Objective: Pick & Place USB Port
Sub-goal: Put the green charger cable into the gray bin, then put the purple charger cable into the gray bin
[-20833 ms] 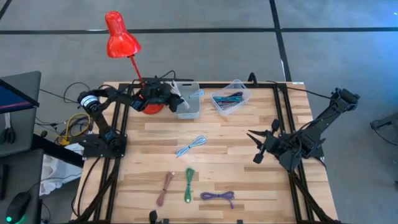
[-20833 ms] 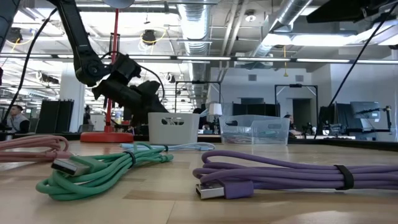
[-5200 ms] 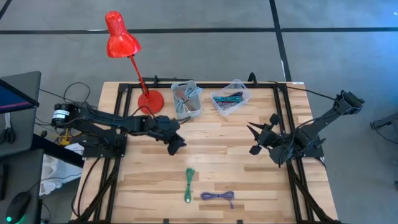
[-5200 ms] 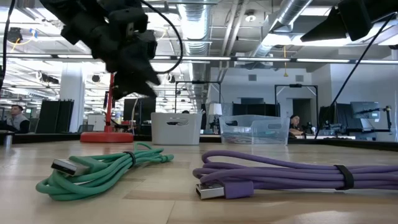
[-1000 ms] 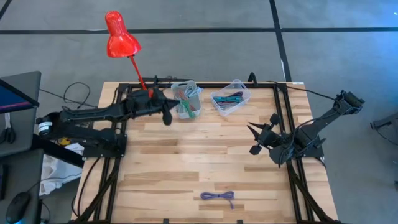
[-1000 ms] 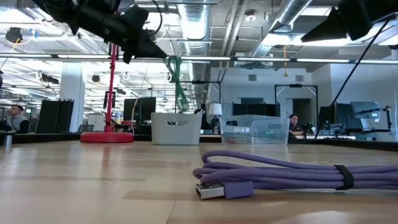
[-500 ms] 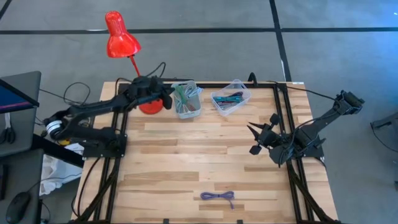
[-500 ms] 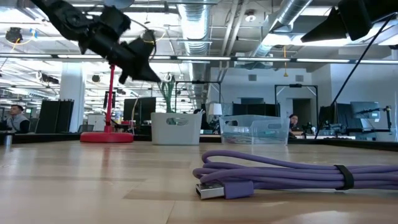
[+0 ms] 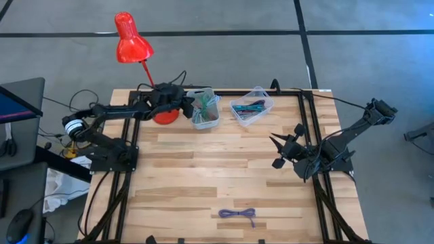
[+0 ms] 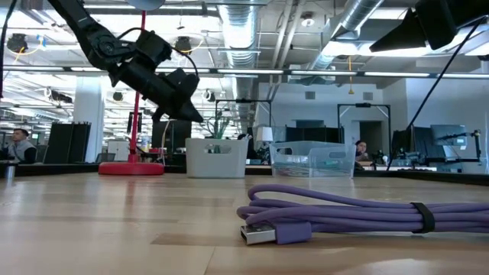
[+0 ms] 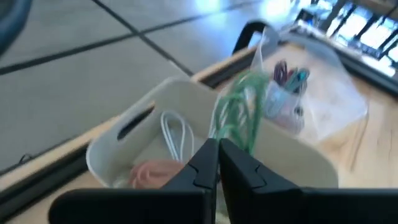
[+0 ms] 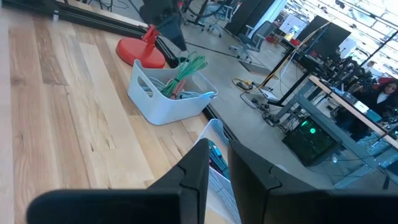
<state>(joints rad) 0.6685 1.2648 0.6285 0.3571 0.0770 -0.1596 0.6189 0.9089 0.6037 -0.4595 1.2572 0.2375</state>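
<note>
One purple cable (image 9: pixel 237 213) lies alone at the table's (image 9: pixel 224 169) near edge, while the white bin (image 9: pixel 205 110) holds a green cable (image 9: pixel 205 105), a pink one and a white one, the clear tub's (image 9: pixel 251 106) contents blur together, the left gripper (image 9: pixel 185 107) is closed empty beside the bin, and the right gripper (image 9: pixel 277 154) waits slightly parted mid-table.

A wooden table (image 9: pixel 224 169) carries a red lamp (image 9: pixel 133 46) and a white bin (image 9: pixel 205 112) at its far left, a clear tub (image 9: pixel 251 106) beside them, and a purple cable (image 9: pixel 237 213) coiled near the front edge.
</note>
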